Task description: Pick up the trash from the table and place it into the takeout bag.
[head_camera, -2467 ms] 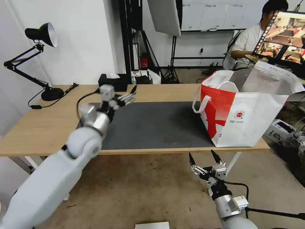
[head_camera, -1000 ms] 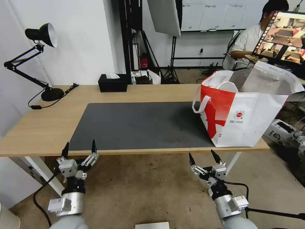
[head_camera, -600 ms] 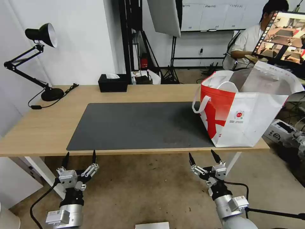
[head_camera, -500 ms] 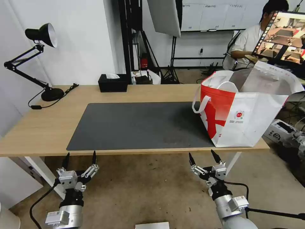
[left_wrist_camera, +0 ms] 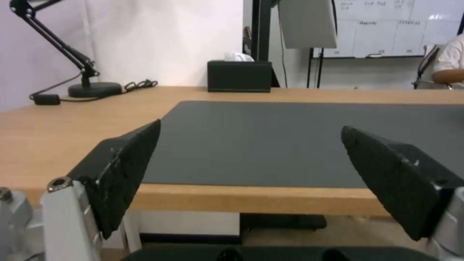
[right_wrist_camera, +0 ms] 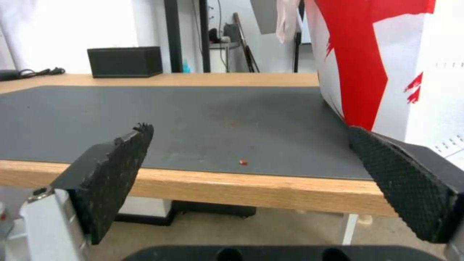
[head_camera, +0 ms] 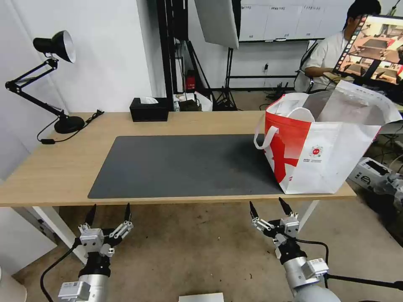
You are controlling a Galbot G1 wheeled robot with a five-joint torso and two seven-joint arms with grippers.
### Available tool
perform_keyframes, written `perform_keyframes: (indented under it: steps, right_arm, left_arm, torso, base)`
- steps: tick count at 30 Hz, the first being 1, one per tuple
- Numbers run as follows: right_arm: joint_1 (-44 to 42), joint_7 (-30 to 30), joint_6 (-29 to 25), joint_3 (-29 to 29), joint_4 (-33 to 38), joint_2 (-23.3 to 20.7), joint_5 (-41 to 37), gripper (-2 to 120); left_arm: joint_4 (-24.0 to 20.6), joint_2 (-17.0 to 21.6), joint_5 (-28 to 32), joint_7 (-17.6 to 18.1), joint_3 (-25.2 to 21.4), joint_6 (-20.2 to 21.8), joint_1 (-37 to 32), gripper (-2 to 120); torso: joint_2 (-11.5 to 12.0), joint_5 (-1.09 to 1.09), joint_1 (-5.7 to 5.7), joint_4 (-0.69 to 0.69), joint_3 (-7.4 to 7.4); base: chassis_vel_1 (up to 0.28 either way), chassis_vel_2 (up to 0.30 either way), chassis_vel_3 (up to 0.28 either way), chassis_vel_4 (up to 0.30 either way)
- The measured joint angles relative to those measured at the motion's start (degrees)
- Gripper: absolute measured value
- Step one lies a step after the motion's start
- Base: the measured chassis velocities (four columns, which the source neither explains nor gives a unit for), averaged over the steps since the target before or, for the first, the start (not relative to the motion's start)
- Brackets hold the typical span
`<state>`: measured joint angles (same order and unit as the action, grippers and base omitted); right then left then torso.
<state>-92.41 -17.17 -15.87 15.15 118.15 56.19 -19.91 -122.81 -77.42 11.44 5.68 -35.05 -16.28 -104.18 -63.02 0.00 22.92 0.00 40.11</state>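
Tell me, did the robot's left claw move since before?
Yes. The left gripper was up over the dark mat; it has pulled back and down below the table's front edge, fingers open.

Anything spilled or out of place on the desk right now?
One small red crumb lies on the dark mat near the table's front edge, close to the takeout bag. Otherwise nothing stands out; the bag stands upright.
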Motion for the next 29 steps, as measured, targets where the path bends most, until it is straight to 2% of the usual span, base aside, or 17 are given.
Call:
perform_keyframes:
  steps: [29]
  right_arm:
    - [0.0,0.0,0.0,0.0,0.0,0.0,0.0,100]
  left_arm:
    - [0.6,-0.2,1.6,-1.1,0.4,1.7,-0.6,100]
  torso:
    - [0.0,0.0,0.0,0.0,0.0]
  base:
    - [0.0,0.0,0.0,0.0]
